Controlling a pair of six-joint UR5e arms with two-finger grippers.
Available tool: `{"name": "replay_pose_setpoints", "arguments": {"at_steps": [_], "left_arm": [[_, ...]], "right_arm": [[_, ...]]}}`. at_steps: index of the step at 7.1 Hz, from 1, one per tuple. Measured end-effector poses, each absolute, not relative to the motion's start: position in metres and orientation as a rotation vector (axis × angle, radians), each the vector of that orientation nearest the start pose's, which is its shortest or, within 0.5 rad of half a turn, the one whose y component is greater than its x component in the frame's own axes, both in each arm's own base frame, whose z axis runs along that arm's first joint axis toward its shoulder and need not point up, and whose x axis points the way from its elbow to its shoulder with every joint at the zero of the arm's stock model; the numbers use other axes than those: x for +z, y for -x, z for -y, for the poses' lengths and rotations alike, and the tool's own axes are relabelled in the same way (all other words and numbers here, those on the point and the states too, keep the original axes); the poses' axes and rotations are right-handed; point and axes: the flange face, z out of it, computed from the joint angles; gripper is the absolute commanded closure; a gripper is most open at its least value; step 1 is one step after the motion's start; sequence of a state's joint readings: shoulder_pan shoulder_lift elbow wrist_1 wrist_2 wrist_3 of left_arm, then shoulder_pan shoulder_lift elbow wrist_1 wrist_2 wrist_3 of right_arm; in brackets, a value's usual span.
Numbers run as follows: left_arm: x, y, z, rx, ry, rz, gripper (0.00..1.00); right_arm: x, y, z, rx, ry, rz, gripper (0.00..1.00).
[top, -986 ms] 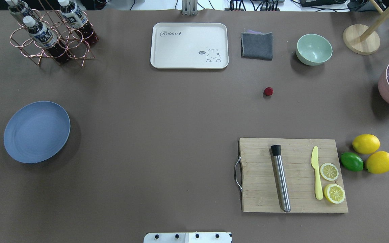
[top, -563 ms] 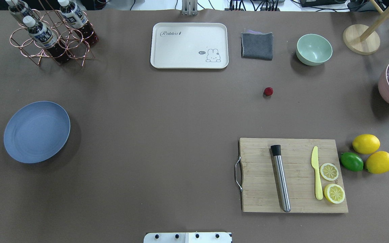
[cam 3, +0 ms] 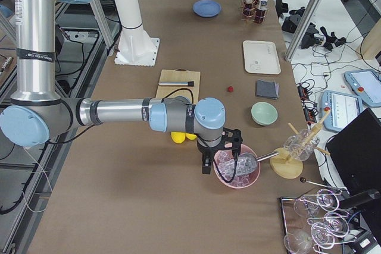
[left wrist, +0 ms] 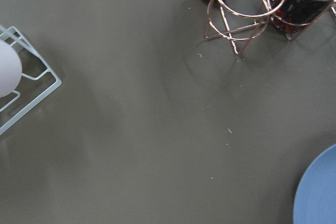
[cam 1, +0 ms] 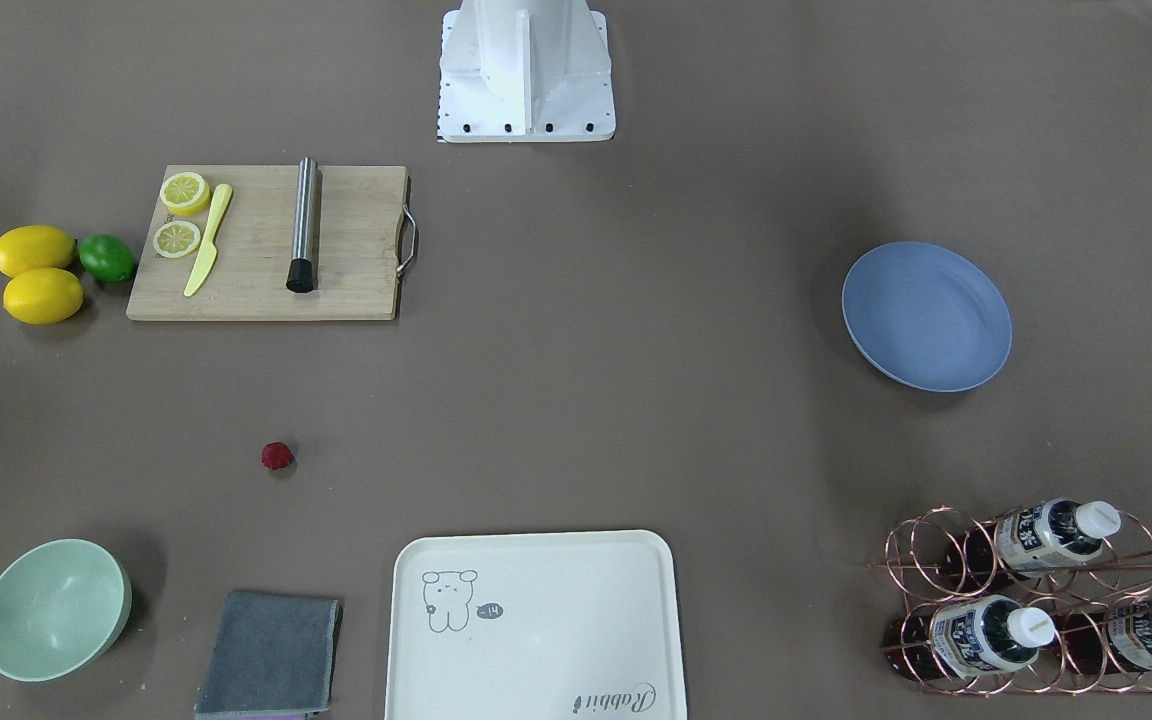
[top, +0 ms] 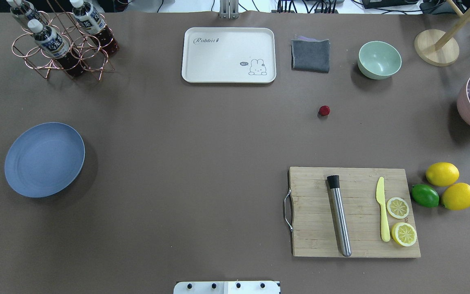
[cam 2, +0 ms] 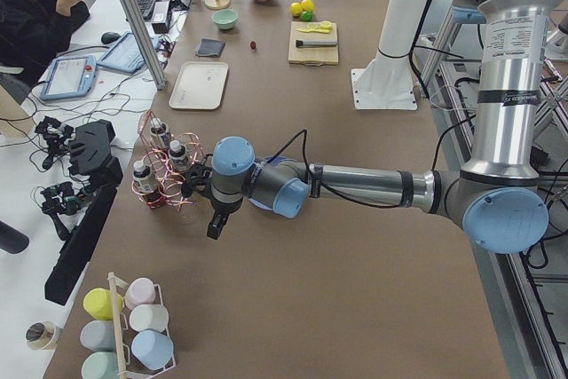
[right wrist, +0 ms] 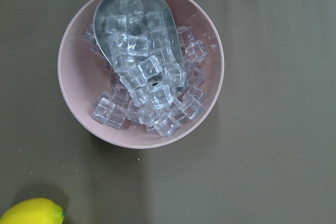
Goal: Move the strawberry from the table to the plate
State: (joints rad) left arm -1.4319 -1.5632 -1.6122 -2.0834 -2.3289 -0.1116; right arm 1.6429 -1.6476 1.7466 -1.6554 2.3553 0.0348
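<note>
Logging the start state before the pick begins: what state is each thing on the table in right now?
strawberry, lying on the table, ungrasped.
plate, upright, empty.
mint bowl, upright, empty.
cream tray, empty.
grey cloth, folded.
pink bowl, filled with ice cubes.
lemon slices, cut, lying on the cutting board.
bottles, capped, resting in the wire rack.

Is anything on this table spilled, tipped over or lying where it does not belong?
Only the strawberry lies alone on the bare table, apart from the lemons and lime. Nothing looks spilled or damaged.
</note>
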Motion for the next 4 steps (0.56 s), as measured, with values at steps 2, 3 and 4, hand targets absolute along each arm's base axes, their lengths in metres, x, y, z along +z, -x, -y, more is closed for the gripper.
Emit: {"name": "replay_pose_setpoints", "arguments": {"at_steps": [2, 3, 4], "left_arm": [[0.579, -0.026, 0.511, 0.294, -0.481, -0.814, 0.02], [0.574, -0.037, 0.511, 0.277, -0.471, -0.832, 0.02], [0.568, -0.047, 0.51, 0.213, -0.452, -0.861, 0.02]], "right_arm": [[0.615, -0.096, 0.455, 0.095, -0.031, 0.787, 0.0], [0.613, -0.095, 0.456, 0.094, -0.033, 0.794, 0.0], [0.612, -0.095, 0.456, 0.093, -0.035, 0.8, 0.0]]}}
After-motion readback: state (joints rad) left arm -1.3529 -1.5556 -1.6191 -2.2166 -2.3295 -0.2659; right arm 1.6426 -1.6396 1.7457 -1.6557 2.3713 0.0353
